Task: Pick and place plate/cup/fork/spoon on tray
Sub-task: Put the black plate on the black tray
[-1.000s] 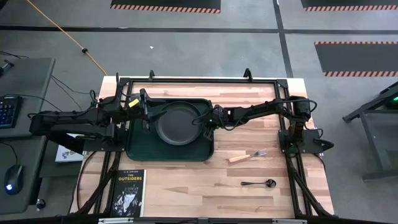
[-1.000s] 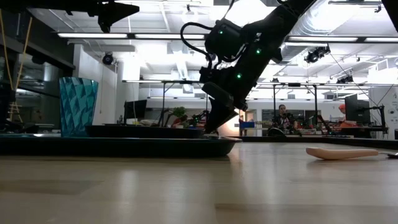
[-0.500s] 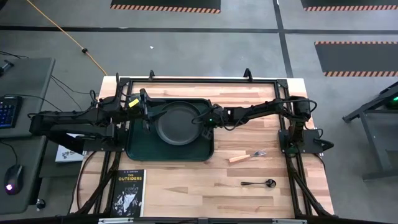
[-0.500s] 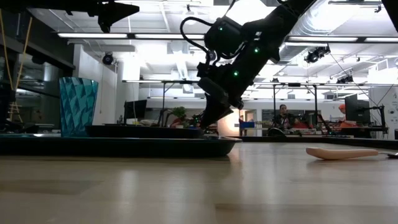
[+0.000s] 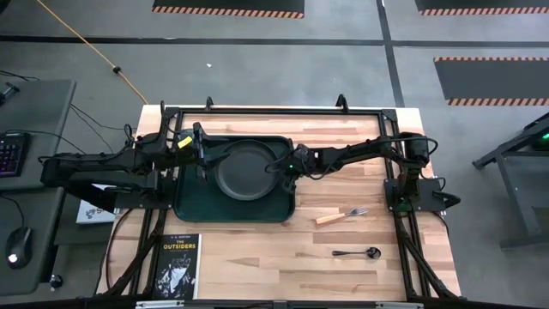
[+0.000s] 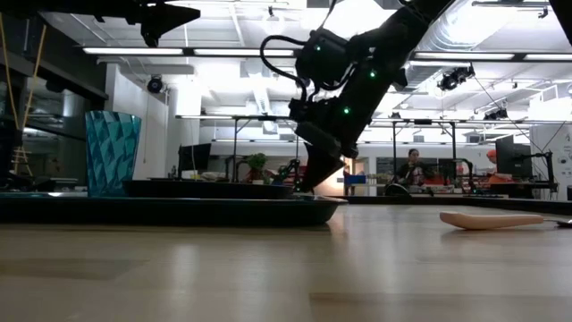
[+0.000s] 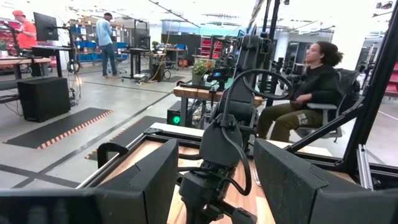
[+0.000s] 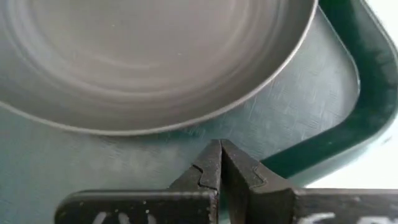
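The dark green tray (image 5: 192, 204) lies at the table's left centre. The dark plate (image 5: 244, 168) lies flat on it and also shows in the right wrist view (image 8: 149, 56). The teal cup (image 6: 112, 152) stands upright on the tray's left end. My right gripper (image 8: 221, 163) is shut, low over the tray floor just off the plate's right rim (image 5: 281, 168). My left gripper (image 5: 204, 158) is open and empty, high above the cup (image 6: 183, 13). The tan-handled fork (image 5: 341, 215) and the dark spoon (image 5: 356, 252) lie on the wood at the right.
A black book (image 5: 177, 266) with white lettering lies at the near left corner. The tray's raised rim (image 8: 367, 106) runs close beside my right gripper. Bare wood lies between the tray and the fork. People stand and sit in the room beyond the table.
In the low view my shut right gripper has shifted only a hair toward the table's left and then back toward the right. The plate, cup and tray stand as before.
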Controlling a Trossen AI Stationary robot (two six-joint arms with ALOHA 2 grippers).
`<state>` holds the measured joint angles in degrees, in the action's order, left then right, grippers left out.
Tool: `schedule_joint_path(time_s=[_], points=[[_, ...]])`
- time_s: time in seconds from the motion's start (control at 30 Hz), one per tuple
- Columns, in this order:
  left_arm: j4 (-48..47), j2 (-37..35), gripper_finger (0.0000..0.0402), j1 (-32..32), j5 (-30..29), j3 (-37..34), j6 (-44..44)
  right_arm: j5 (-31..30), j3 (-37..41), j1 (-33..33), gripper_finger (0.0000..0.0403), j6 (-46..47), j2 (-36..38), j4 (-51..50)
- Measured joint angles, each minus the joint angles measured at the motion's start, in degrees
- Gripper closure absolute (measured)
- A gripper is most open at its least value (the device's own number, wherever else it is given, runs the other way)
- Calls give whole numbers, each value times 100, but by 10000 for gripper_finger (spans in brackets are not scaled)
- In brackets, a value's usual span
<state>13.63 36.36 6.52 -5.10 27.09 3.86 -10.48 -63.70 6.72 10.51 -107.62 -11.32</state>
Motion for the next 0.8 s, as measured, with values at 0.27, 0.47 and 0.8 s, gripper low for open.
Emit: schedule_joint_path(time_s=[0.27, 0.47, 0.8], points=[[10, 0, 200, 2, 0, 0, 0, 263, 0, 0, 403, -26, -322, 375], [11, 0, 200, 2, 0, -1, -2, 196, 0, 0, 403, -18, -342, 448], [13, 0, 200, 2, 0, 0, 0, 223, 0, 0, 403, -31, -341, 654]])
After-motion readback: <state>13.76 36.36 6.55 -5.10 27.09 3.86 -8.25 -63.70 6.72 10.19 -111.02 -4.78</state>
